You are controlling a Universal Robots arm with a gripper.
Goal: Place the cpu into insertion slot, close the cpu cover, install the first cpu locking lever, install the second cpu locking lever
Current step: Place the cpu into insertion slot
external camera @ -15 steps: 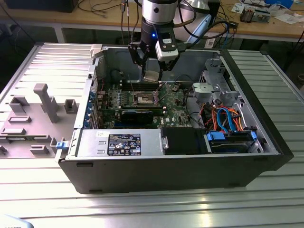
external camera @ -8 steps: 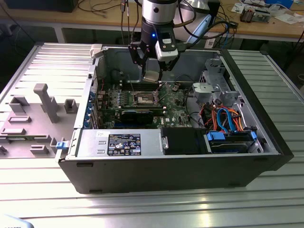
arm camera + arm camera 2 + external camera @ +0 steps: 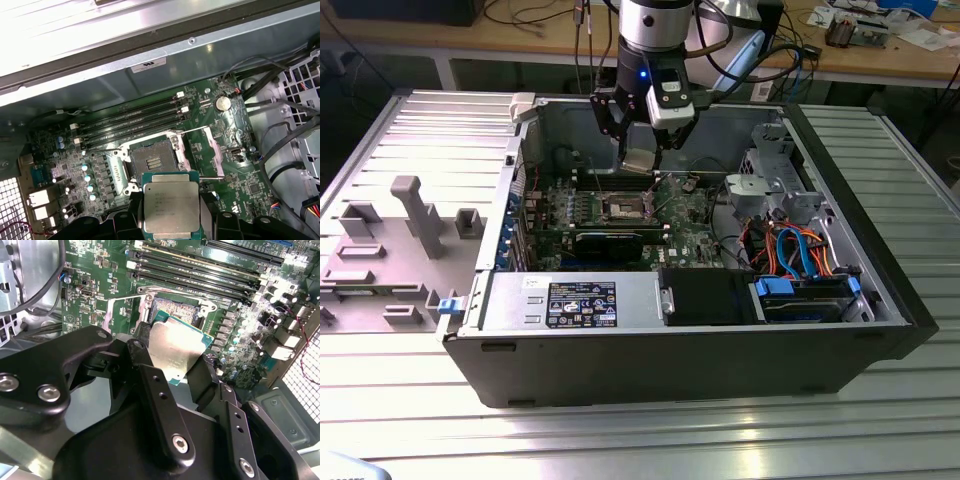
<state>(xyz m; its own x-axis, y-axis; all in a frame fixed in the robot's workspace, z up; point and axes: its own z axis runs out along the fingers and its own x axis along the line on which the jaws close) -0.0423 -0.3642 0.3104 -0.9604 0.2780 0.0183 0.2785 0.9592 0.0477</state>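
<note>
The gripper point(image 3: 638, 157) hangs inside the open computer case point(image 3: 680, 350), a black and grey metal box that lies on the ribbed, shiny metal desk point(image 3: 620, 440). The black fingers point(image 3: 141, 356) are clamped on two opposite edges of the cpu point(image 3: 175, 352), pads tight against the chip.

In both wrist views the cpu reads clearly as a small flat square. It has a dull silver-grey metal top with rounded shoulders, set on a thin teal-green base that peeks out at the rim. In the first wrist view, faint print runs across the metal lid of the cpu point(image 3: 171, 205).

It is held up off the green motherboard point(image 3: 240, 185), close to the insertion slot point(image 3: 152, 160) and not seated in it. The slot is open, a square socket with a silver metal rim and a dark, tan-flecked centre. The cpu cover point(image 3: 214, 150), a thin silvery frame, is swung open to one side of the slot.

Long narrow memory slots point(image 3: 130, 122) run in parallel rows on the far side of the socket. In the exterior view the chip shows as a pale square under the gripper, above the board.
</note>
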